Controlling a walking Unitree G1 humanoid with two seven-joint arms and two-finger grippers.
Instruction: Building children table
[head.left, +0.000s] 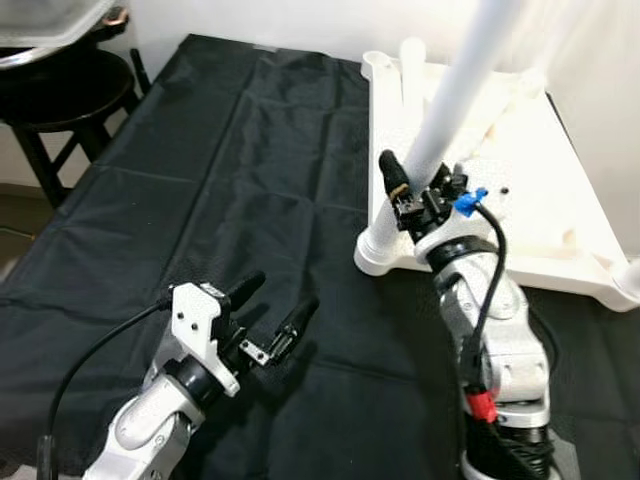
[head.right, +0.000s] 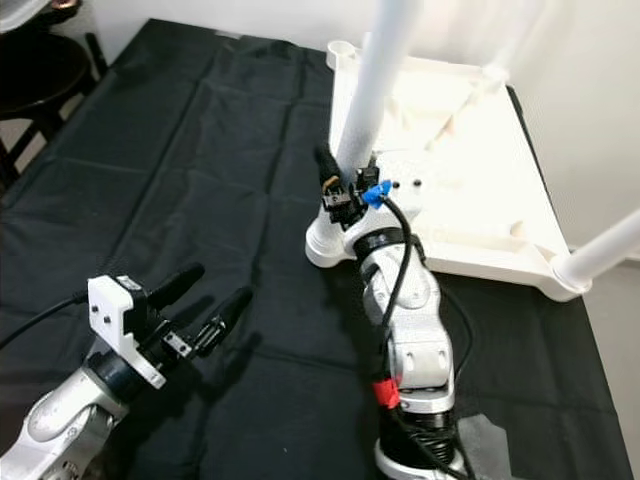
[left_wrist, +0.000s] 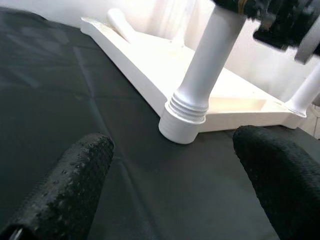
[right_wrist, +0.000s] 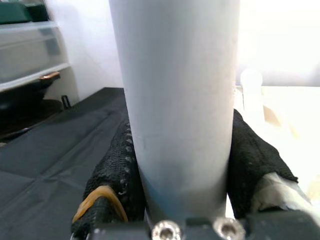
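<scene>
Left eye view: one white tabletop (head.left: 520, 160) upside down on black cloth (head.left: 240, 180), white wall behind, black stool (head.left: 60, 90) at far left. Four legs counted: one upright in near corner socket (head.left: 375, 250), long axis tilting up; one at each right corner (head.right: 600, 250); one loose (head.left: 412, 60) lying on tabletop. Right gripper (head.left: 415, 185) clamps the upright leg (head.left: 460, 90). Left gripper (head.left: 275, 305) spread wide, holding nothing, over cloth.
</scene>
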